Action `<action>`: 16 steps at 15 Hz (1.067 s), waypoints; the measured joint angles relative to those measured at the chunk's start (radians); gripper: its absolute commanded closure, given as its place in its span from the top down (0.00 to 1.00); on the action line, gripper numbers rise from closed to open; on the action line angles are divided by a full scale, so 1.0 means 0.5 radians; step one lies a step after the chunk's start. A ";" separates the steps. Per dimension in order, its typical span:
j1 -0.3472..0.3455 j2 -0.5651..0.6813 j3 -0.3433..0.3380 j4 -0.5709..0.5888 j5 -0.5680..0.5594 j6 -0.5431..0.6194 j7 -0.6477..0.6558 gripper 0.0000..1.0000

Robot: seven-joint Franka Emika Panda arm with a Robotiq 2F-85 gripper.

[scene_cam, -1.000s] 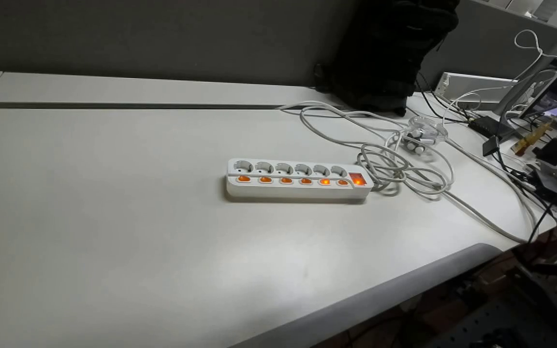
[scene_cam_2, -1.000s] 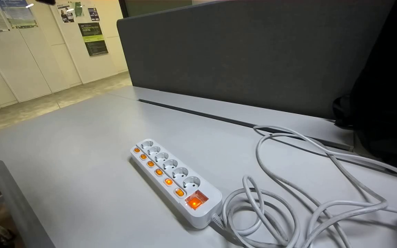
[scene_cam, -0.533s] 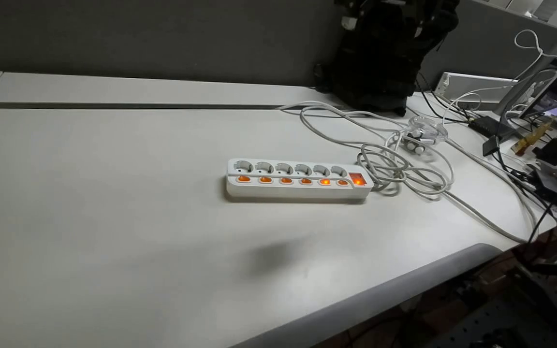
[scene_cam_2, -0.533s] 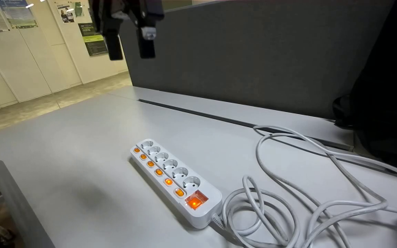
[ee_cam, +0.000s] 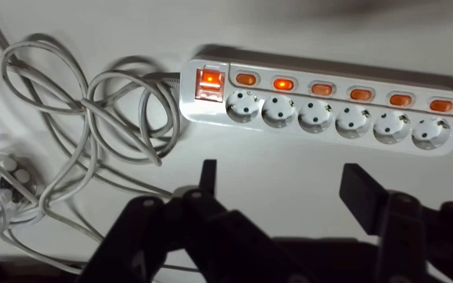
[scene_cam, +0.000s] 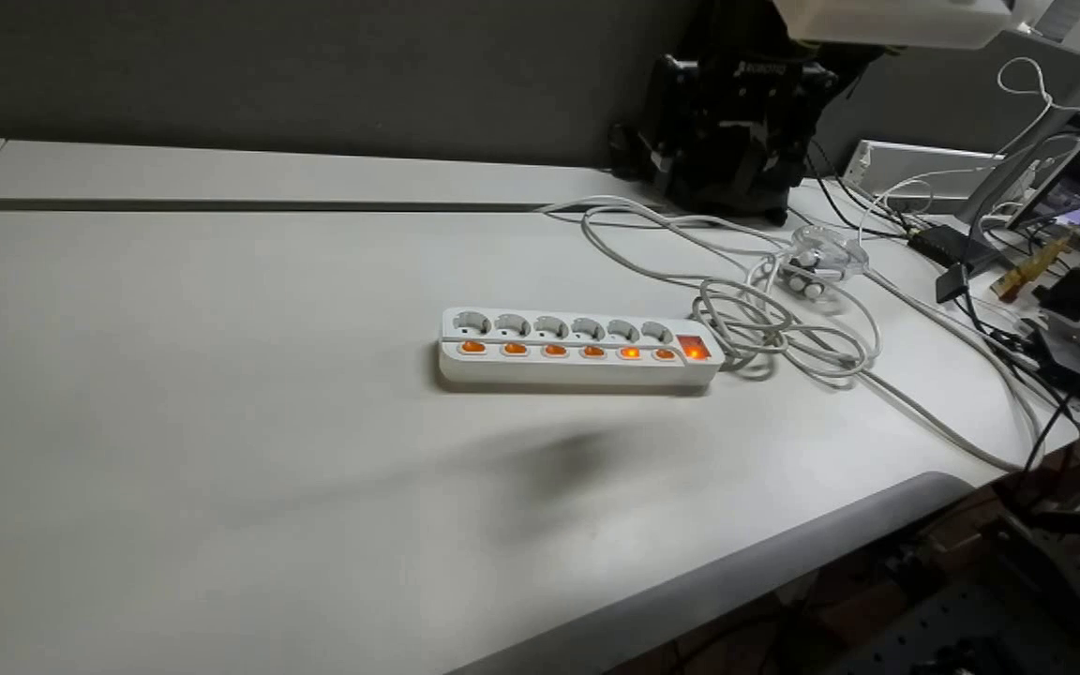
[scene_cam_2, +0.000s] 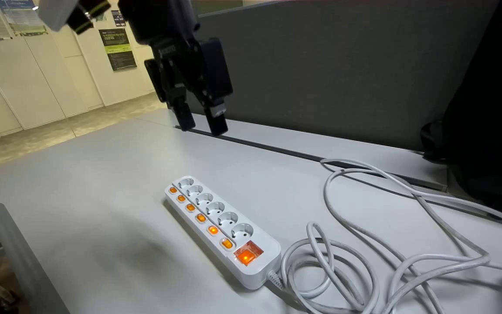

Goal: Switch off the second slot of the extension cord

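The extension cord, a white power strip, lies flat on the table in both exterior views point(scene_cam: 577, 372) point(scene_cam_2: 262, 270) and across the top of the wrist view point(ee_cam: 325, 135). It has a row of round empty sockets, each with an orange switch. The second switch from the cable end point(ee_cam: 283, 84) glows, as does the large main switch point(ee_cam: 210, 80). The other small switches look unlit. My gripper point(scene_cam_2: 202, 126) hangs in the air above the table, apart from the strip. In the wrist view the gripper point(ee_cam: 280, 167) is open and empty, its fingers spread wide below the sockets.
Coiled white cables point(scene_cam: 756, 323) lie by the strip's cable end. A clear plastic object point(scene_cam: 826, 255) sits among them. A black backpack point(scene_cam_2: 490, 131) stands against the grey partition point(scene_cam_2: 320, 65). A monitor and more cables are at the far side.
My gripper has come into view from above and moved down in both exterior views, with its shadow now on the table. The power strip and its lights have not changed.
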 measured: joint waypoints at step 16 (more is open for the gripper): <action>-0.066 0.342 -0.089 -0.071 0.001 0.079 0.315 0.00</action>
